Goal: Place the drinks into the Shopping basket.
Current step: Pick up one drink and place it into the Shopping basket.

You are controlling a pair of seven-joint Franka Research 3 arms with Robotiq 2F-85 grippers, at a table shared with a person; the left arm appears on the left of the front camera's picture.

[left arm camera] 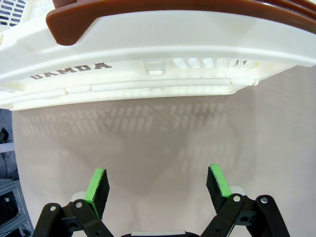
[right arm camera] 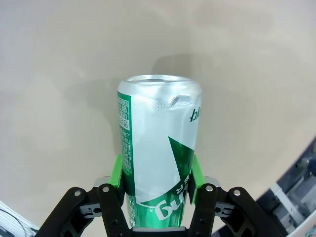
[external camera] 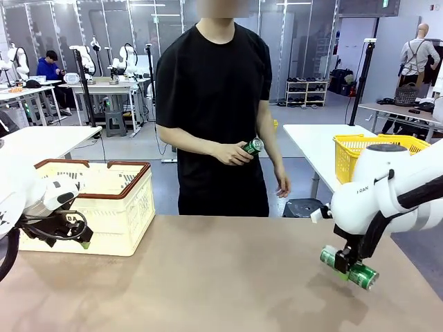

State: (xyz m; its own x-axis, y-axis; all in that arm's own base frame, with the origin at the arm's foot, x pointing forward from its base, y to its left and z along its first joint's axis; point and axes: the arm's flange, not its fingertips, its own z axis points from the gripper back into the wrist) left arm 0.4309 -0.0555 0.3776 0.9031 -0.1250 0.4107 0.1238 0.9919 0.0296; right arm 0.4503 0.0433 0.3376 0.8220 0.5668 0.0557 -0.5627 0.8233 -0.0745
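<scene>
Probably light, slippery and easily crushed, the slim green aluminium drink can [right arm camera: 158,133] is pinched mid-body by the right gripper [external camera: 343,265], well apart from the cream plastic shopping basket [external camera: 111,211], beside which the left gripper [left arm camera: 158,183] stands spread.

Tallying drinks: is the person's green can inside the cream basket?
No, the person's hand holds the green can, apart from the Shopping basket.

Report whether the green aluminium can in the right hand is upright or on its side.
On its side: the green aluminium can lies roughly horizontal, clamped in the right hand.
</scene>
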